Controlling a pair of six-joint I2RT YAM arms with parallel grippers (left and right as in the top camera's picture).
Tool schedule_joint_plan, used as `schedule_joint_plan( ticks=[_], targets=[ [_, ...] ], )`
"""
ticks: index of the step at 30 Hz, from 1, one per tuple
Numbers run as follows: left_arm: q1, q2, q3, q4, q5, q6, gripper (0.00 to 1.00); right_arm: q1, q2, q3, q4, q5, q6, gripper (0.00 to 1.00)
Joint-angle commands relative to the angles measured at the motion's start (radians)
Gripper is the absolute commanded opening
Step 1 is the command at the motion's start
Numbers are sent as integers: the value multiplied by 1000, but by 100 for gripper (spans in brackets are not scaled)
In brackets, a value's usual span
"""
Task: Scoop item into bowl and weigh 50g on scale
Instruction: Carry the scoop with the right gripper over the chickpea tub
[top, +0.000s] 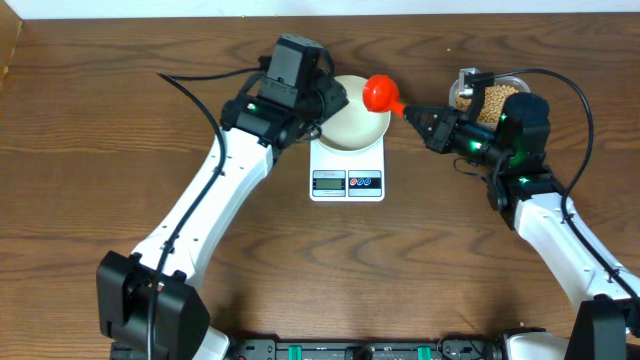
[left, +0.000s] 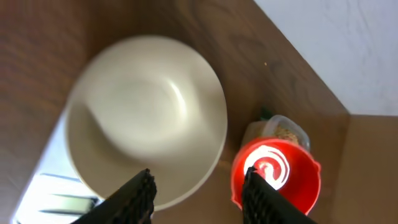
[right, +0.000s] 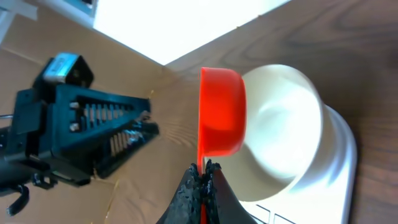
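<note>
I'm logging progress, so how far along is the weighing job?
Done: the bowl sits on the scale, and the left tool is open at its rim. In hand: the right tool is shut on the scoop, which hangs empty over the right side of the bowl. Left: the bowl looks empty, so beans from the tub have yet to be scooped in and weighed.

One white bowl (top: 352, 122); one kitchen scale (top: 347, 183) with three round buttons (top: 364, 181); one red scoop (top: 380, 93); one clear tub (top: 466, 78) of beans (top: 492, 97), too many to count; my left gripper (left: 198, 198) and my right gripper (right: 203, 177), two in all.
</note>
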Motion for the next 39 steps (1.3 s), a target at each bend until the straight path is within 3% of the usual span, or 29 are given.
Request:
schedule_joint_plan(
  ticks=[1, 6, 14, 22, 31, 37, 39],
  targets=[
    [28, -2, 5, 6, 8, 158, 46, -10, 5, 18, -24, 29, -35, 2],
    [44, -3, 6, 26, 96, 423, 48, -10, 5, 46, -93, 34, -78, 2],
    [44, -4, 6, 37, 95, 599, 51, -10, 5, 187, -356, 69, -214, 1],
    [46, -4, 6, 82, 95, 639, 51, -25, 5, 355, -600, 128, -341, 1],
    [45, -92, 6, 80, 99, 693, 52, -150, 3, 539, -905, 164, -491, 1],
    [10, -144, 6, -15, 99, 700, 51, -248, -11, 560, -992, 164, -535, 1],
    [-11, -144, 6, -60, 98, 703, 46, -274, -11, 560, -1016, 164, -535, 1]
  ],
)
